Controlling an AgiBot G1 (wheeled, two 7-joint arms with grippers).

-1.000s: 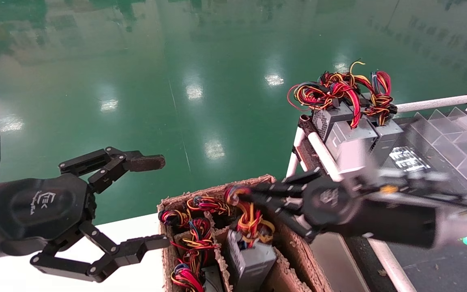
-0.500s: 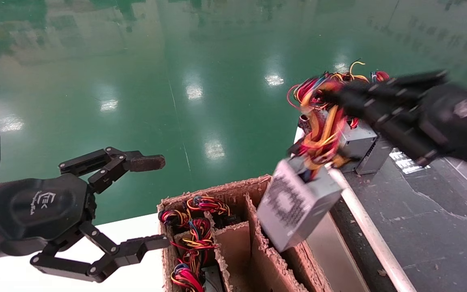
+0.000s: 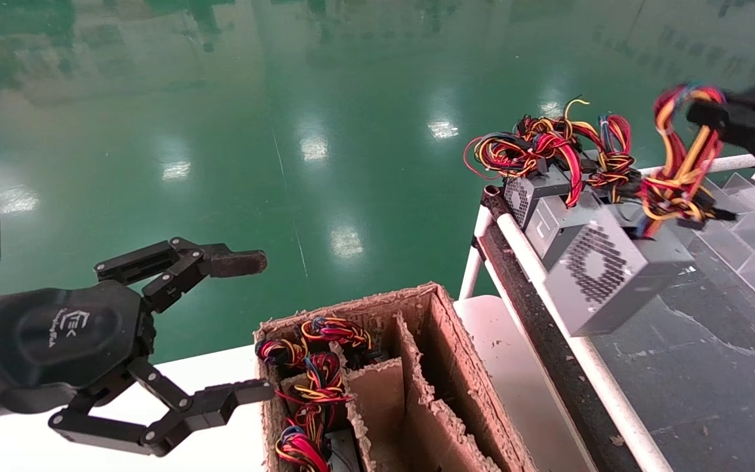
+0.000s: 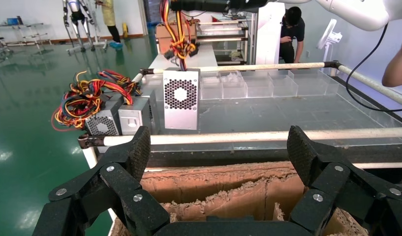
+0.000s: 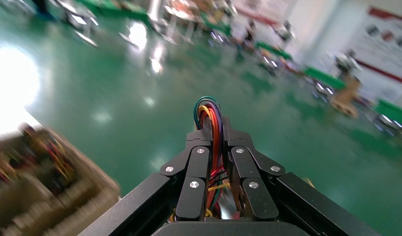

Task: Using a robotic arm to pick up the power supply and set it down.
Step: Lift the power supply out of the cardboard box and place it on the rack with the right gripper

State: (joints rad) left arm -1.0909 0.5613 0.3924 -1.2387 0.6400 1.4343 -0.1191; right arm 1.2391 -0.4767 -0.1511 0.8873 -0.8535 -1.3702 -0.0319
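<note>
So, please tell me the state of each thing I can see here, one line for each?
Right claw: shut on the wire loop, high over the belt.
Small grey metal power supply with honeycomb grille: hanging by its wires, tilted.
Left claw: open, idle beside the box.
Brown cardboard divider box: open, right compartment empty.
Other grey power supplies: resting on the dark belt.
</note>
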